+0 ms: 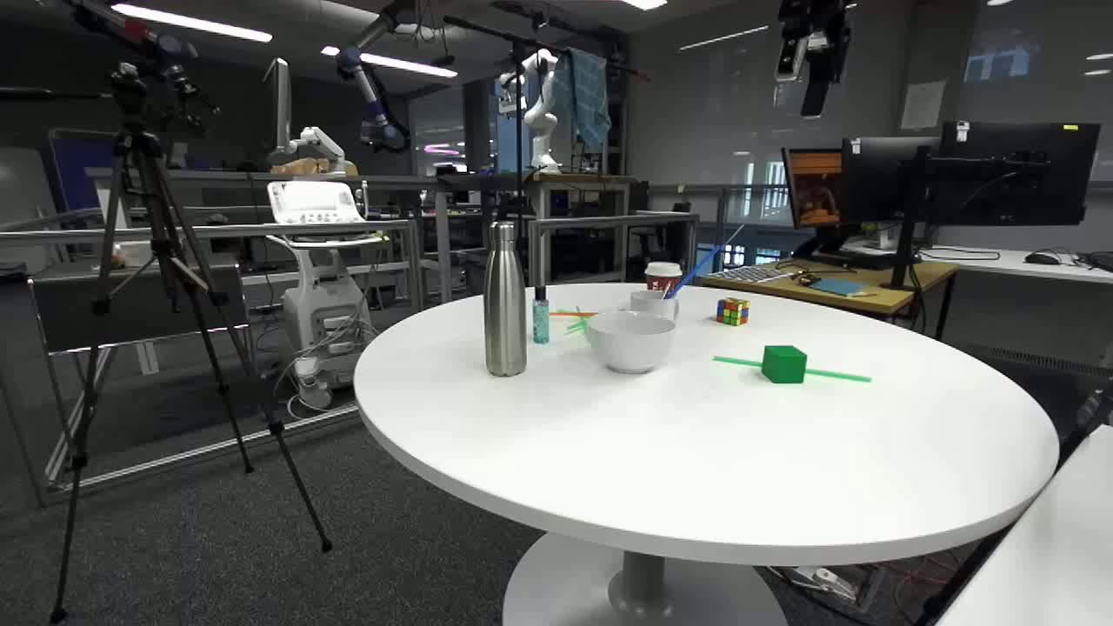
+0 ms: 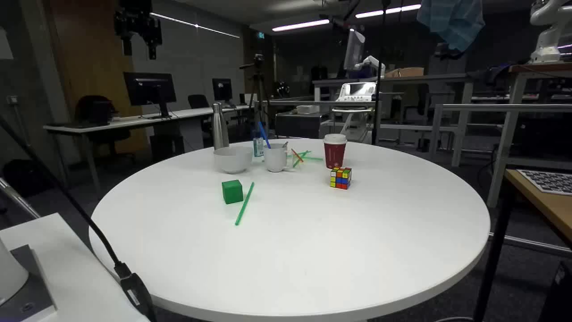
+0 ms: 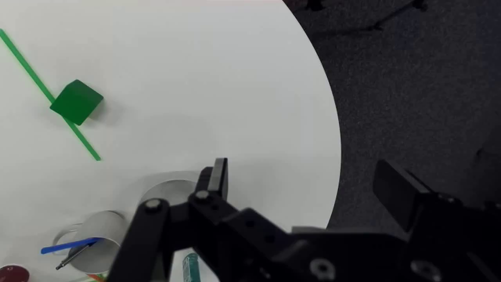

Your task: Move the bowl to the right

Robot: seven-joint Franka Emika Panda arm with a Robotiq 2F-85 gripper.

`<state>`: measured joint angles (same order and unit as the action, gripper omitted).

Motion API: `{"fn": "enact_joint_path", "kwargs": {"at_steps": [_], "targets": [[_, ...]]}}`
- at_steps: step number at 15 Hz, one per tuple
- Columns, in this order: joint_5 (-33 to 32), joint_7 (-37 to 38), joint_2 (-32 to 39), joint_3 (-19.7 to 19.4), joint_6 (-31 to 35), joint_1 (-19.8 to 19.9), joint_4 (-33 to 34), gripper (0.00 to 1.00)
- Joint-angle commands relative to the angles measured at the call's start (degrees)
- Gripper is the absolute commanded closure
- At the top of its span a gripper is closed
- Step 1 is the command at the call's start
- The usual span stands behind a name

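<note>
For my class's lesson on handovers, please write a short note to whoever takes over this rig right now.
Gripper: open, fingers wide apart, holding nothing, raised above the table.
Bowl: white, upright on the table, near the steel bottle and white mug.
Done: no grasp at this moment; whether the bowl has already moved, these pictures cannot show.
Remaining, if it has not: probably lower to the bowl, grip it, shift it right, release; confirm whose right is meant.
</note>
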<state>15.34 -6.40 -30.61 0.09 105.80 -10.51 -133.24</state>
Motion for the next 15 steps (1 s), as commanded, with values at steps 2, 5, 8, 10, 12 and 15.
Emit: {"fn": "enact_joint_path", "kwargs": {"at_steps": [2, 5, 8, 10, 12, 15], "targets": [[0.46, -0.42, 0.02, 0.89, -0.29, 1.14, 0.18, 0.0], [0.46, -0.42, 0.01, 0.89, -0.29, 1.14, 0.18, 0.0], [0.46, -0.42, 0.01, 0.89, -0.29, 1.14, 0.18, 0.0], [-0.19, -0.56, -0.5, 1.04, -0.02, 1.44, -0.29, 0.0], [0.54, -1.57, 0.27, 0.77, 1.84, 1.17, -0.47, 0.0], [0.84, -3.63, 2.02, 0.57, 5.34, 0.72, -0.76, 0.0]]}}
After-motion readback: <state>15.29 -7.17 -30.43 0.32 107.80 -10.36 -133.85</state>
